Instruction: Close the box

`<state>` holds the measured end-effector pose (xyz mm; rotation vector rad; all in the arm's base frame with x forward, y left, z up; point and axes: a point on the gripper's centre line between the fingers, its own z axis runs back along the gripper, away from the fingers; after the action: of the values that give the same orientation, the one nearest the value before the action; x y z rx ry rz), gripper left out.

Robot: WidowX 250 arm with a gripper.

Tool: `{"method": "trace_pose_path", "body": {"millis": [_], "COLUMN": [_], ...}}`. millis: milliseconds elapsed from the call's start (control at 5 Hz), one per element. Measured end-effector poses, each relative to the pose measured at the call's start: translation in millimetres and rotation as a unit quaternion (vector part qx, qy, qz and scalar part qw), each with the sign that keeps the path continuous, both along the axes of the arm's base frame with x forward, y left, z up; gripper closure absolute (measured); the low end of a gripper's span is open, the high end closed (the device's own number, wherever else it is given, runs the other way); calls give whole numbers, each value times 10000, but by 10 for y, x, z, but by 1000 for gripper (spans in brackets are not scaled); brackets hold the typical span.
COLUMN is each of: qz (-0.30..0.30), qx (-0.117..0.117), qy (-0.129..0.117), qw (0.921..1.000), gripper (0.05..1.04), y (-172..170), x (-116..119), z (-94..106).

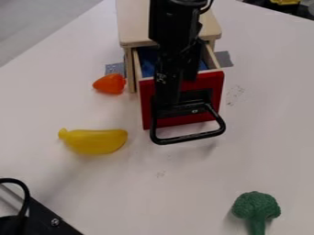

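The black gripper [178,98] hangs in front of the drawer's red face, at the upper middle of the view, and covers part of it. The wooden box [136,23] has its drawer pulled partway out, with a blue inside showing between the wooden side walls. The drawer's red front [209,87] faces the camera. A black looped handle [189,139] sticks out below the gripper. Whether the gripper touches the handle or the red front, I cannot tell.
An orange toy [110,84] lies just left of the box. A yellow toy [96,141] lies farther left and nearer the camera. Green toy broccoli [256,209] is at the lower right. Black equipment [38,219] occupies the lower left corner. Grey tape [223,58] is beside the box.
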<state>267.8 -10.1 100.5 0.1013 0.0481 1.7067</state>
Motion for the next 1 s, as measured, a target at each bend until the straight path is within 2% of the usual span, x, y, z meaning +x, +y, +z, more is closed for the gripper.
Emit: {"method": "trace_pose_path", "body": {"millis": [200, 400, 600, 800, 1000], "qz": [43, -47, -184, -267, -174], "qx": [-71, -84, -118, 31, 273], "qy": [103, 205, 193, 128, 106], "qw": [9999, 9997, 9996, 9996, 9994], "gripper": [85, 85, 85, 85, 85], "y": [-23, -71, -146, -110, 4], "x": [-52, -207, -306, -265, -72], "z": [-39, -68, -45, -98, -247]}}
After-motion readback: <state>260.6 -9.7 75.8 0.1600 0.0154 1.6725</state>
